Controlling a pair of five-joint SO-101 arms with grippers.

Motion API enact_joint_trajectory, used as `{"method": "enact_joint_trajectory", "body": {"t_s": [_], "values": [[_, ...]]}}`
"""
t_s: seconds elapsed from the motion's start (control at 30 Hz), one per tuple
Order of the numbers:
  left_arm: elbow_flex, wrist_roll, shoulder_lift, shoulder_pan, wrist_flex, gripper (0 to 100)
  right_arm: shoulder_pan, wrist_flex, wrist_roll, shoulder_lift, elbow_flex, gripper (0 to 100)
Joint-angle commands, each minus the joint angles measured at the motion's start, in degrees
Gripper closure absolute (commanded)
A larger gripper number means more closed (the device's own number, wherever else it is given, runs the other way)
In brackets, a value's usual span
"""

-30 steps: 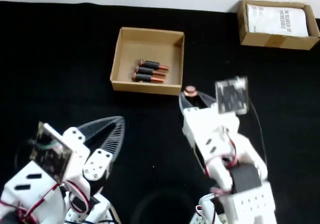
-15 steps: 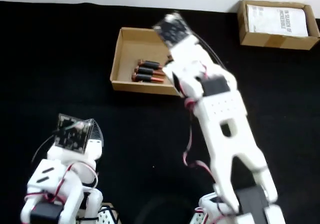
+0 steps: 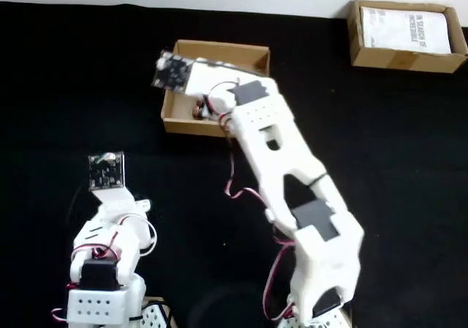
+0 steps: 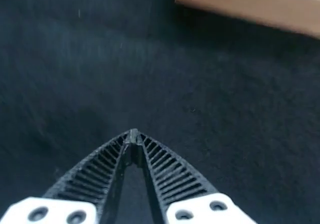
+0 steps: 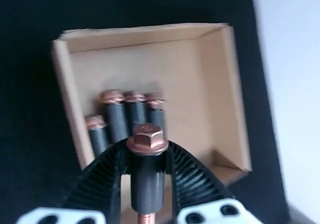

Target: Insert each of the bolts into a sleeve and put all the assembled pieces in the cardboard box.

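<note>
**Right arm now over the box, left arm folded back**

Since a second ago the right arm [image 3: 270, 160] has swung from lower centre-right up to the cardboard box [image 3: 219, 50] at upper centre of the high view. The left arm [image 3: 110, 226] has pulled back into the lower left corner.

Right gripper [image 5: 146, 148] pinches an assembled piece [image 5: 146, 171]. The black sleeve is clamped between the jaws, with the copper hex head sticking out past the tips, and it hangs over the box. Four finished pieces [image 5: 125, 114] lie side by side on the box floor, touching.

Left gripper [image 4: 133, 136] has its tips pressed together with nothing between them, over the black table [image 4: 225, 109]. A second box [image 3: 406, 36] holding a paper sheet sits at upper right of the high view.
</note>
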Motion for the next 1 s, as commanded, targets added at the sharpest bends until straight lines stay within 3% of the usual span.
{"method": "enact_joint_trajectory", "body": {"t_s": [0.0, 0.23, 0.37, 0.63, 0.97], "values": [[1.19, 1.05, -0.66, -0.84, -1.85, 99, -1.10, -1.19, 1.67, 3.82, -5.93, 99.2], [1.19, 1.05, -0.66, -0.75, -1.85, 99, 0.40, -1.19, 1.76, 15.08, -14.90, 98.1], [1.19, 1.05, -0.66, -0.75, -1.85, 99, 0.31, -0.84, 1.58, 18.42, -18.86, 89.7], [1.19, 1.05, -0.66, -0.75, -1.85, 99, -0.57, 1.89, 0.35, 13.49, -19.82, 86.4], [1.19, 1.05, -0.40, -0.75, -1.85, 99, -2.15, 25.01, -26.46, -10.24, -19.82, 86.5]]}}
